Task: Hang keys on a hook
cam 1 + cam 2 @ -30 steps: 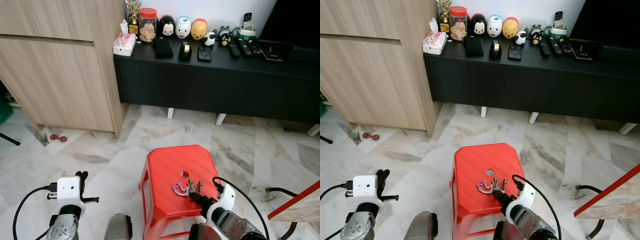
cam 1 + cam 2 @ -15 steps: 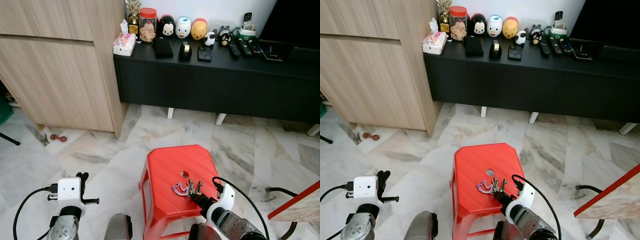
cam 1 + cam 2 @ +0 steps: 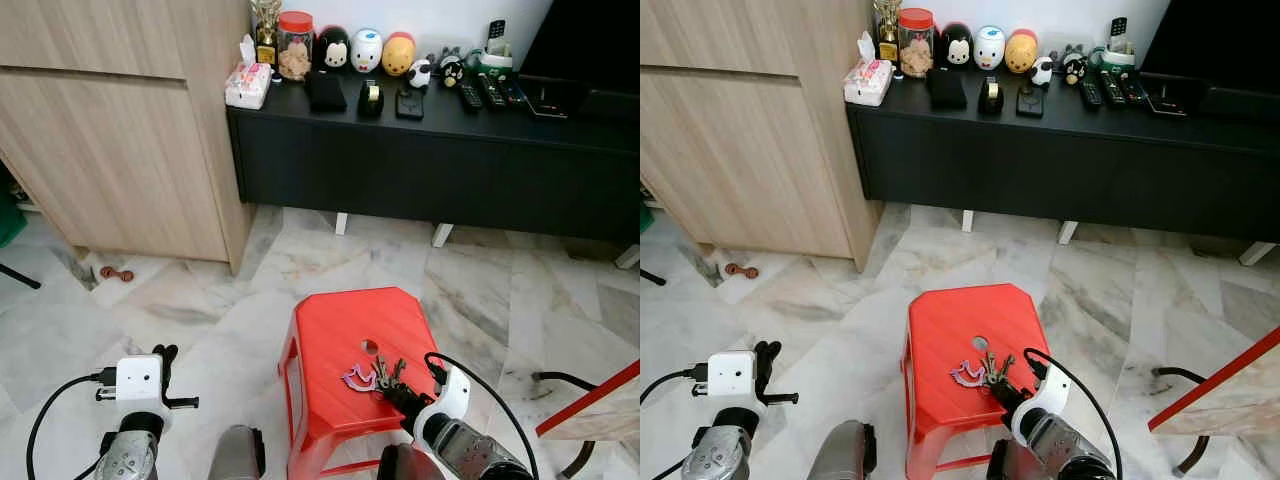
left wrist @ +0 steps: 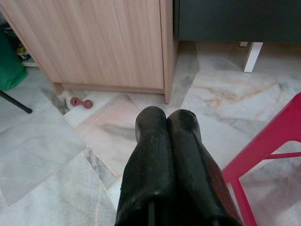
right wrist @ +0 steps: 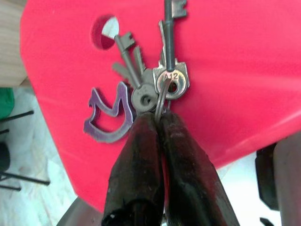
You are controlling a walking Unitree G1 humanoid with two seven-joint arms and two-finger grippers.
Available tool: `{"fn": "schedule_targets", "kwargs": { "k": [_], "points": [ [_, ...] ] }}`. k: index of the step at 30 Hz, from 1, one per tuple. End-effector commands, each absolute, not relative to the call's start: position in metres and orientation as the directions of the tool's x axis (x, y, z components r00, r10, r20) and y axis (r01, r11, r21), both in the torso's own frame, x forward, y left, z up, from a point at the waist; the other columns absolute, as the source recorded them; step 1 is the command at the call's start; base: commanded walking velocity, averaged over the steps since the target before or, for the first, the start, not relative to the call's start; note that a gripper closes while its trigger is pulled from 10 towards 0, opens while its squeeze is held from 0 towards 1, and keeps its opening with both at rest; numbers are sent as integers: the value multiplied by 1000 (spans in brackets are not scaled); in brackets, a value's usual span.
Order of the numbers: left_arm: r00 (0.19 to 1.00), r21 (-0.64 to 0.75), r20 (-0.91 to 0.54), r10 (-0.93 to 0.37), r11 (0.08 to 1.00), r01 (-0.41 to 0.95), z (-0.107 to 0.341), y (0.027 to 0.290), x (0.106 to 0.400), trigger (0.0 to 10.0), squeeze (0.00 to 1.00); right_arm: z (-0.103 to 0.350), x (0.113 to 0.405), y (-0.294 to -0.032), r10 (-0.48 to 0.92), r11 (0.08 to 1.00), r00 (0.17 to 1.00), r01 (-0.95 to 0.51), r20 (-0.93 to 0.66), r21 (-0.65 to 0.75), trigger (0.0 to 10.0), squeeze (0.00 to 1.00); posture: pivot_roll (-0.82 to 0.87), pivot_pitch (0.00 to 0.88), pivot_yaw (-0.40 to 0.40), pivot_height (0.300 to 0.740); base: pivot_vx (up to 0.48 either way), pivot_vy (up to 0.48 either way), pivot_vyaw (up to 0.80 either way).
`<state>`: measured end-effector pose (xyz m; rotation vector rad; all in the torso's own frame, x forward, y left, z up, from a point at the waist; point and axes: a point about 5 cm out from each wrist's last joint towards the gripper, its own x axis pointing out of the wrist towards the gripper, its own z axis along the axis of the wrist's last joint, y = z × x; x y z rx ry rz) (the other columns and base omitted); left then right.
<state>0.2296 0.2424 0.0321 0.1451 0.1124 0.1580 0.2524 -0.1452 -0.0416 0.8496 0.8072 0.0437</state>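
Keys pinched on the stool, hanging not yet begun.

The bunch of silver metal keys [image 5: 155, 80] with its purple cut-out fob lies on the top of the red plastic stool [image 3: 340, 330], near the stool's front edge by its round hole. The right pincer [image 5: 159, 123] has its black fingers pressed together on the key ring, pinching it. The left pincer [image 4: 165, 123] hangs beside the stool over the marble floor, fingers closed on nothing. Judging from this, only the grasp is made; lifting, carrying and hooking remain, and no hook is visible.

the key head [image 5: 172, 78] is stamped "a12"; nothing else is legible.
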Motion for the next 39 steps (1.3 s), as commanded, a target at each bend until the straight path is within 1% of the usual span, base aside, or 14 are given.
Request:
{"fn": "schedule_targets", "kwargs": {
  "k": [1,2,4,6,8,11,15,19,20,21,22,29,35,39],
  "points": [
    [982,161,-107,156,977,-137,30,238,229,10000,0,-40,255,-151,298,708,727,267,-619,654,0,0,234,109,-105,626,0,0,0],
    [982,161,-108,156,977,-138,30,239,229,10000,0,-39,256,-152,288,718,736,257,-612,647,0,0,234,109,-105,626,0,0,0],
    [981,162,-108,160,977,-141,30,239,229,10000,0,-32,264,-160,221,800,782,197,-583,567,0,0,233,106,-105,626,0,0,0],
    [981,161,-109,162,977,-143,30,239,230,10000,0,-29,267,-164,182,847,798,170,-575,503,0,0,227,103,-106,626,0,0,0],
    [980,159,-114,165,976,-146,28,239,230,10000,0,-20,275,-170,142,889,848,117,-510,442,0,0,225,98,-107,626,0,0,0],
    [976,153,-128,174,976,-154,24,239,230,10000,0,-10,280,-173,132,906,890,70,-436,417,0,0,218,92,-107,626,0,0,0],
    [970,147,-158,182,976,-160,16,238,228,10000,0,9,284,-179,91,953,952,2,-292,303,0,0,205,76,-109,626,0,0,0],
    [964,141,-186,188,976,-164,10,238,227,10000,0,19,283,-178,90,972,972,-40,-216,230,0,0,204,64,-108,626,0,0,0],
    [957,139,-214,197,976,-170,4,238,226,10000,0,24,283,-179,69,983,979,-35,-192,178,3647,0,201,57,-109,626,0,0,0],
    [953,136,-225,202,975,-175,2,239,225,10000,0,27,283,-179,67,988,982,-40,-177,151,9451,0,197,54,-108,626,0,0,0],
    [947,125,-240,213,974,-188,-1,240,223,10000,0,30,283,-180,65,990,985,-44,-158,136,10000,0,194,54,-108,626,0,0,0],
    [922,104,-312,228,973,-205,-16,238,216,10000,0,44,285,-181,48,995,995,-40,-85,90,10000,0,191,38,-110,626,0,0,0],
    [917,99,-325,232,972,-211,-22,236,215,10000,0,47,286,-178,30,997,997,-24,-77,74,10000,0,206,25,-115,659,0,0,0],
    [916,106,-327,232,972,-209,-22,237,214,10000,0,44,286,-176,32,994,995,-23,-93,104,10000,0,210,15,-116,689,0,0,0]
  ]
}}
